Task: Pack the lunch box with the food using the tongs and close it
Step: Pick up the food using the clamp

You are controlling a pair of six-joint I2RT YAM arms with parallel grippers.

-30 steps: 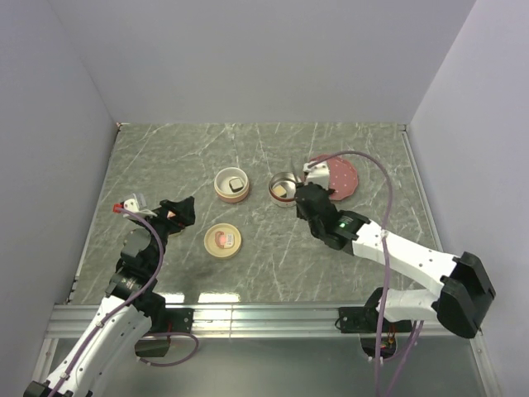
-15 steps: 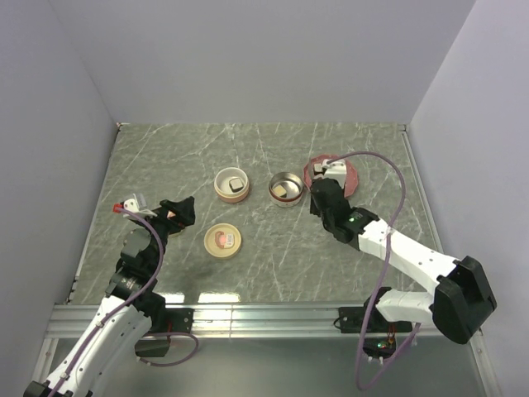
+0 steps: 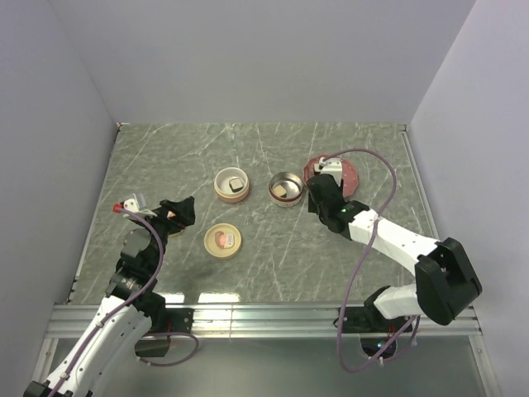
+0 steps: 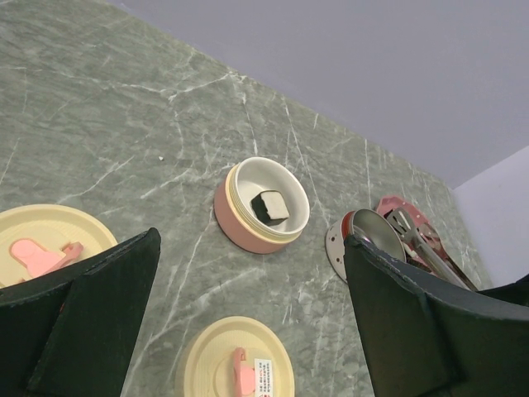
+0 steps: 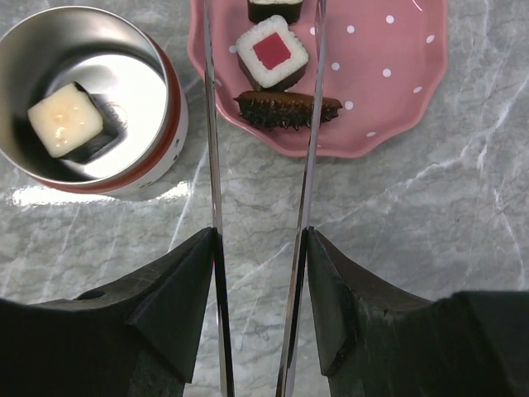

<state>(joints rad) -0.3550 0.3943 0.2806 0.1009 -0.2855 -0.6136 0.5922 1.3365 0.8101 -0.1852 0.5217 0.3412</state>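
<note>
The left jaws hang released and wide apart over the near left of the worktop (image 3: 273,248), holding nothing. I judge they are kept clear there until the lids (image 4: 240,364) are needed for closing.

The right jaws are clenched on the handle end of the tongs (image 5: 213,165), loosely enough that the two thin arms stand spread. The arms reach forward over the rim of the pink plate (image 5: 388,74), one each side of the red-centred piece (image 5: 272,53). That reads as lining up for a pinch. A long dark piece (image 5: 287,108) lies just nearer, and another roll (image 5: 273,8) just beyond. Left of the plate, the steel bowl (image 5: 165,149) already holds a pale piece (image 5: 64,121). Farther left, the cream bowl (image 4: 240,219) holds a dark one (image 4: 270,205).

A second ago the tongs were over the steel bowl. Since then the right arm has swung across to the plate and the tong arms have opened.
</note>
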